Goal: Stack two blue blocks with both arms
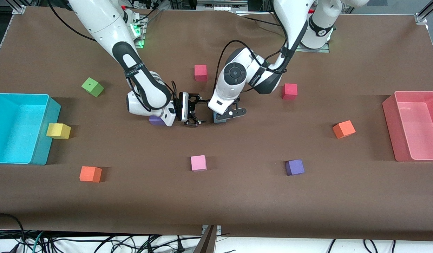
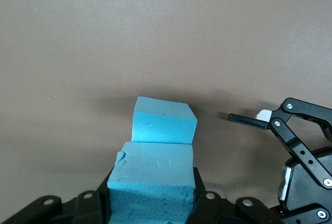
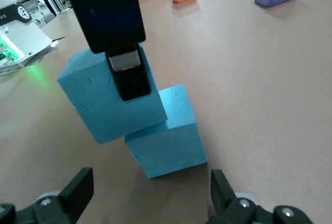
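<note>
Mid-counter point(image 1: 237, 196): upper blue block point(image 3: 106, 97) is held between left gripper point(image 2: 153, 203) fingers, set askew atop lower blue block point(image 3: 168, 136). Right gripper point(image 3: 150, 195) is seen just beside the pair, fingers spread wide, nothing between them.

Left gripper point(image 1: 226, 116) clamped, right gripper point(image 1: 194, 113) spread.

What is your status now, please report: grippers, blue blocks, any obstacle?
Left gripper shut on upper blue block, partly seated on lower blue block, overhanging. Right gripper open beside the pair. Purple cube under the right arm.
</note>
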